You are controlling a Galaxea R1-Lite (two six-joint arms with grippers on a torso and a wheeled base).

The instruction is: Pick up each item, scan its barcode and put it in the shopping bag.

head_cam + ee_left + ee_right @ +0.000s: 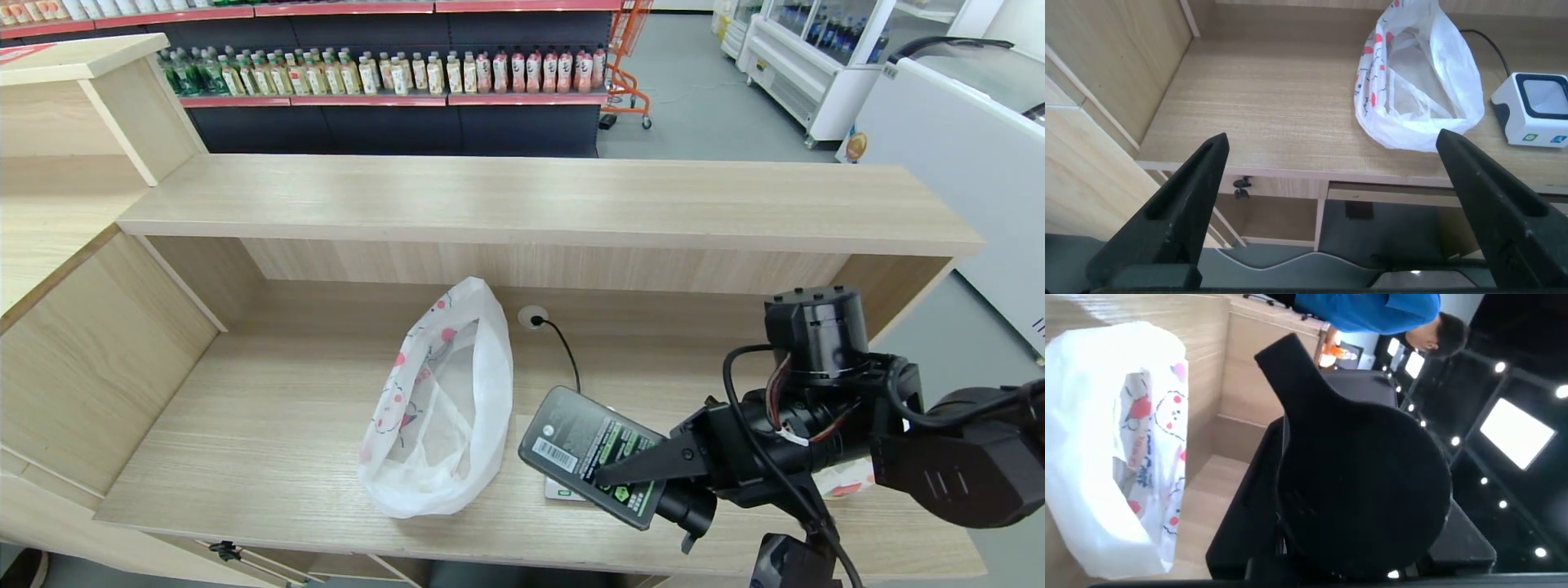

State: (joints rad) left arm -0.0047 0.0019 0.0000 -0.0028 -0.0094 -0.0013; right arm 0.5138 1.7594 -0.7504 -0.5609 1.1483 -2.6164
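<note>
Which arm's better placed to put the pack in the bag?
Right. The right gripper holds the dark pack over the scanner, beside the shopping bag. The left gripper hangs open, empty at the counter edge.

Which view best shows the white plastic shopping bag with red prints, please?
The head view: the whole white shopping bag lies on the wooden counter. Left wrist view clips its top; right wrist view catches one side.
</note>
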